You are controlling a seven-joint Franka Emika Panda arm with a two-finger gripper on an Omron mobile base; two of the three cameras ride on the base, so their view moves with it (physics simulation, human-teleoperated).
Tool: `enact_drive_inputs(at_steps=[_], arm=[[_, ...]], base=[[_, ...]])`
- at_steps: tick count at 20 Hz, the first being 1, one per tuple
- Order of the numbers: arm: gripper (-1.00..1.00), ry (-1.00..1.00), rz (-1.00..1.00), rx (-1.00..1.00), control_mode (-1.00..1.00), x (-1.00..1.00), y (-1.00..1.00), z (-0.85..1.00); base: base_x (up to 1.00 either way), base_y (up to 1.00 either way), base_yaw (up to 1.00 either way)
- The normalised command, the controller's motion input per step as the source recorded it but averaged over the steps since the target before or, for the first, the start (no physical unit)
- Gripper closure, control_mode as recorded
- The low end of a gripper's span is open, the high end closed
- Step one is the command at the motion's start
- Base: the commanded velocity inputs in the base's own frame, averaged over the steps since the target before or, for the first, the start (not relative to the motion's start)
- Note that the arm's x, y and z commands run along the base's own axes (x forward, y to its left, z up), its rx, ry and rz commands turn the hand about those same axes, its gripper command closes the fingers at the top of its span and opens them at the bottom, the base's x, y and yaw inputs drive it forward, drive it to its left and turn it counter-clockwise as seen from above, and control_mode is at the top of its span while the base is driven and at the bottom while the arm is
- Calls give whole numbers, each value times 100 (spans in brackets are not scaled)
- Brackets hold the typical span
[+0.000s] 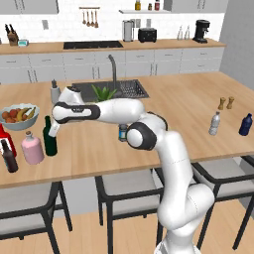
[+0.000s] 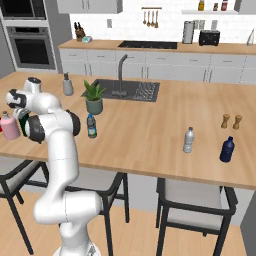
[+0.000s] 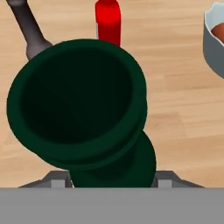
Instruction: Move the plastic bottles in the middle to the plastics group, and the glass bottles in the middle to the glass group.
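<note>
My gripper (image 1: pixel 52 130) reaches to the counter's left end and is shut on the neck of the tall dark green wine bottle (image 1: pixel 49 139). In the hand view its open mouth (image 3: pixel 78 105) looms large, and a fingertip presses each side of the neck. The pink bottle (image 1: pixel 32 148) stands just left of it. Beyond are the red bottle (image 1: pixel 4 136) and the dark brown bottle (image 1: pixel 9 156). The blue-capped water bottle (image 2: pixel 91 126) stands mid-counter, partly behind my arm. The greyish clear bottle (image 1: pixel 214 123) and the dark blue bottle (image 1: pixel 245 124) stand at the right end.
A fruit bowl (image 1: pixel 20 116) sits behind the left group. A potted plant (image 1: pixel 103 93), a sink (image 1: pixel 126 89) and a soap dispenser (image 1: pixel 55 92) are at the counter's back. Two shakers (image 1: pixel 225 103) stand at the right. Stools (image 1: pixel 124 183) line the front edge.
</note>
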Motion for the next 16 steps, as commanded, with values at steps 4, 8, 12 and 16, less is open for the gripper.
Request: enact_drive_inputs(at_steps=[4, 8, 12, 16], arm=[[100, -1, 0, 0, -100, 0, 0, -19], [100, -1, 0, 0, -100, 0, 0, -28], [100, 0, 0, 0, -100, 0, 0, 0], [-100, 0, 0, 0, -100, 0, 0, 0]], base=[[0, 0, 0], [0, 0, 0], [0, 0, 0], [0, 0, 0]])
